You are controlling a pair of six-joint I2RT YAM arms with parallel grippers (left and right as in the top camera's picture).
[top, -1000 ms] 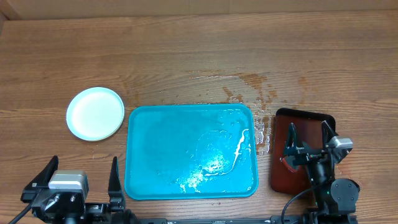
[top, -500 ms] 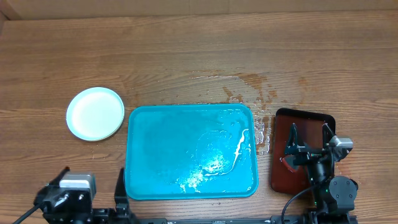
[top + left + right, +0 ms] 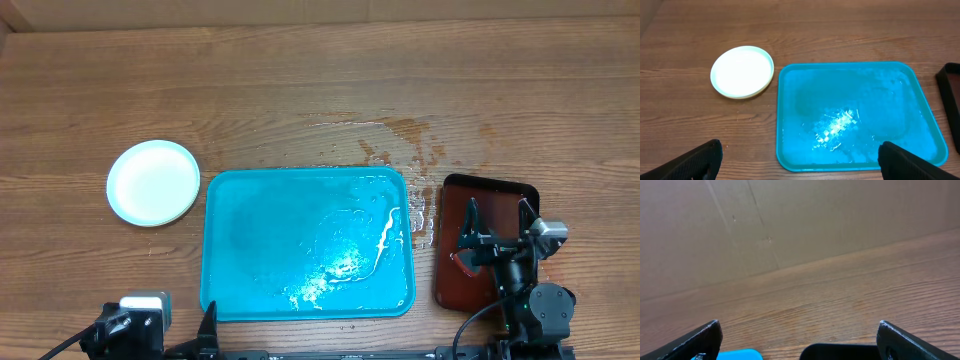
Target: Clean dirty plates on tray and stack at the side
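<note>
Plates sit on the table just L of the tray, not touching it. They read as one pile; you can't count layers from above. Tray is bare and wet.
L gripper: jaws wide, empty. R gripper: wide, empty, over the dark red tray.
Est.: light, stiff plastic, prob. wet and slick. Pinch the raised rim, not the centre.

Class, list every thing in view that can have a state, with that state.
left gripper: open, empty
right gripper: open, empty
plate: on the table left of the tray, white, no smears visible
tray: wet, nothing on it
dark red tray: flat on the table, under the right gripper
table: wet patch beyond the tray
</note>
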